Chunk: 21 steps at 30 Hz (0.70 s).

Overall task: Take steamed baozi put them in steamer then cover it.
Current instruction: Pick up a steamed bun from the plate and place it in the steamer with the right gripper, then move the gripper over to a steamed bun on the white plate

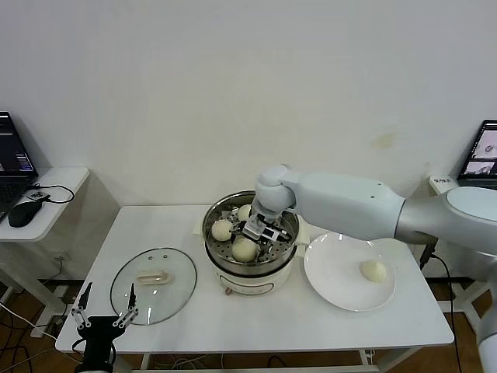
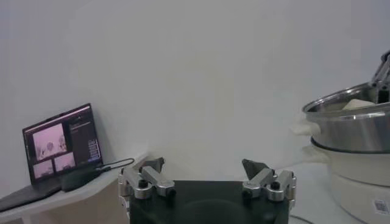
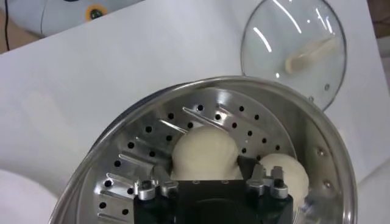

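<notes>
The steamer [image 1: 250,260] stands mid-table with three steamed baozi on its perforated tray: one at the left [image 1: 223,229], one at the back [image 1: 245,211] and one at the front [image 1: 245,249]. My right gripper [image 1: 262,231] reaches down into the pot. In the right wrist view it [image 3: 204,171] is open, its fingers either side of a baozi [image 3: 204,149] that rests on the tray, with another baozi [image 3: 281,171] beside it. A fourth baozi [image 1: 374,270] lies on the white plate [image 1: 334,276]. The cover [image 1: 153,284] lies flat on the table left of the steamer. My left gripper [image 1: 105,312] is parked open at the table's front left corner.
A side table at far left holds a laptop [image 2: 61,143] and a mouse [image 1: 25,211]. Another screen [image 1: 483,151] stands at far right. From the left wrist view the steamer [image 2: 353,131] rises to one side.
</notes>
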Available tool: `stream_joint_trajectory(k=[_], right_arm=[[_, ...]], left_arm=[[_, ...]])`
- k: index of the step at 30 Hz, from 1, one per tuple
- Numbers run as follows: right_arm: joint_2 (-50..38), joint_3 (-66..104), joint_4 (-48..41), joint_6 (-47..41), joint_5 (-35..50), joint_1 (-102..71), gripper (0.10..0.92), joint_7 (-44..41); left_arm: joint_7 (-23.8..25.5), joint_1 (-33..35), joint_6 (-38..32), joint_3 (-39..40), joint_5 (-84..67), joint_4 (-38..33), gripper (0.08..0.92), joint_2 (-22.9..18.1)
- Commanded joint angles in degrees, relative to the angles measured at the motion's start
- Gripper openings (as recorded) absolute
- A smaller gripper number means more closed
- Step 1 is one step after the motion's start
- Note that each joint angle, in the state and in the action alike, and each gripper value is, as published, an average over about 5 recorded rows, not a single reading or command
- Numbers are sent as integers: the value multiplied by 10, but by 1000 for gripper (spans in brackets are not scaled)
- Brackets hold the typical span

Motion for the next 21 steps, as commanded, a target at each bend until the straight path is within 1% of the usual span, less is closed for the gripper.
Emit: stream_joint_trajectory(k=[1,4,11,13,16,21], right_arm=[[-29,30,4,-7,6,12,820,0],[-70,60,15,-49,25,24,822,-9],[-203,102,72,-221,83,40,823,-26],[-247,110,89,-252,90,35,822,-24],[-311,117,107,-268,82,18,823,-22],[-397,143,119,-263,41,-37,823,-23]], left_arm=[[0,0,1,-1,0,-1,823,1],[0,-1,0,-1,-1,-1,823,4],[1,-6,1,2,-1,-1,823,10],[1,-8,1,5,-1,0,823,12],[1,-11,1,12,0,1,823,16],[1,-15,1,21,2,4,823,19]])
